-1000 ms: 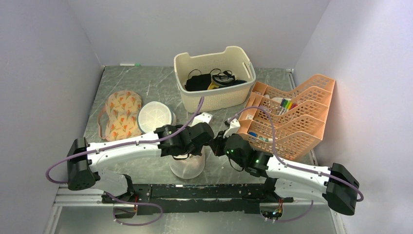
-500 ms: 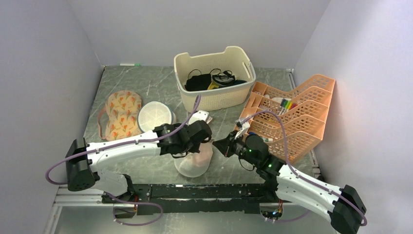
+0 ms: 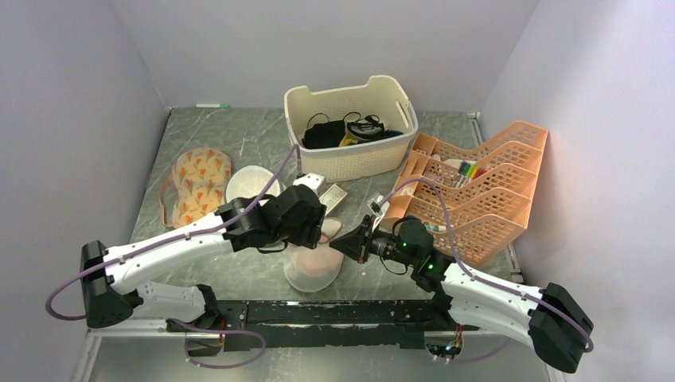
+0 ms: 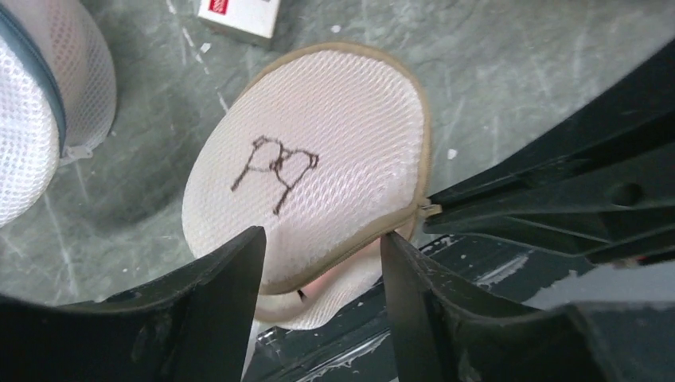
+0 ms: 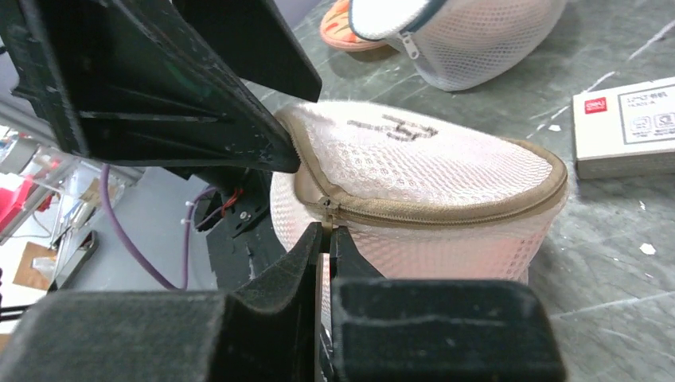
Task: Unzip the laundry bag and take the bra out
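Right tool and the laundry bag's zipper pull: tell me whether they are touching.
Touching. The right wrist view shows the right tool shut on the zipper pull, which hangs from the zip seam of the laundry bag.

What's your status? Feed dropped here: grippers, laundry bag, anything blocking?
Left gripper open, straddling lid edge of laundry bag. Right gripper shut on zipper pull. Zip partly open, nothing out yet. Small box nearby, not blocking.

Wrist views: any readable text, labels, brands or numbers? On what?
No text reads clearly enough to quote.
white box: red brand tag and grey print lines, too small and blurred to read.
laundry bag: hand-drawn black mark on the flat face, glasses-like, no letters.
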`<state>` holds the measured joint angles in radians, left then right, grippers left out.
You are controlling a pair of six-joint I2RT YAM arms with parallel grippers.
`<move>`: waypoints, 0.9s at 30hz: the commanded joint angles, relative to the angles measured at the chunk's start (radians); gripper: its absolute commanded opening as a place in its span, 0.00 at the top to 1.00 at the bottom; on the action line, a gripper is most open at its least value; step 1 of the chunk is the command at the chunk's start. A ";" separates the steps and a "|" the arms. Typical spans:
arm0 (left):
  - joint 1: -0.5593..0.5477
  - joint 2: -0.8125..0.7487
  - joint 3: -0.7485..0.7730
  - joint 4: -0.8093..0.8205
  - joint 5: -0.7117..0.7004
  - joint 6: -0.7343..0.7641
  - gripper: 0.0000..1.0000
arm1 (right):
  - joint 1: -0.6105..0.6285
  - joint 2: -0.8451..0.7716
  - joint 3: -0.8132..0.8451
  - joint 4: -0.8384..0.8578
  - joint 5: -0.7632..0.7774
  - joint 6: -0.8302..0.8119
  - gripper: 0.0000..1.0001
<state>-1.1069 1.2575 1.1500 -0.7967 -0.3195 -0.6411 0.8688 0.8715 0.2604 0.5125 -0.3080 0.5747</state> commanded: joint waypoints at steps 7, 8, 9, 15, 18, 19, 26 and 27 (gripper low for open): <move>0.005 0.020 0.038 0.066 0.101 0.018 0.30 | 0.008 -0.027 0.033 0.014 -0.026 -0.027 1.00; 0.005 0.024 0.033 0.075 0.115 0.024 0.33 | 0.009 -0.033 0.032 0.009 -0.024 -0.028 1.00; 0.006 0.026 0.026 0.085 0.122 0.025 0.36 | 0.009 -0.035 0.034 0.004 -0.023 -0.028 1.00; 0.005 0.036 0.013 0.087 0.119 0.021 0.46 | 0.010 -0.047 0.046 -0.034 -0.001 -0.043 1.00; 0.005 0.042 0.012 0.090 0.130 0.026 0.56 | 0.010 -0.040 0.051 -0.046 0.011 -0.045 1.00; 0.004 0.044 0.015 0.088 0.131 0.026 0.60 | 0.009 -0.038 0.052 -0.051 0.017 -0.045 1.00; 0.005 0.033 0.035 0.082 0.130 0.053 0.90 | 0.009 -0.013 0.075 -0.112 0.078 -0.038 1.00; 0.005 0.027 0.036 0.084 0.127 0.057 0.93 | 0.009 -0.004 0.080 -0.126 0.094 -0.036 1.00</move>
<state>-1.1069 1.2999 1.1553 -0.7258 -0.2005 -0.6121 0.8726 0.8528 0.2935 0.4263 -0.2771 0.5426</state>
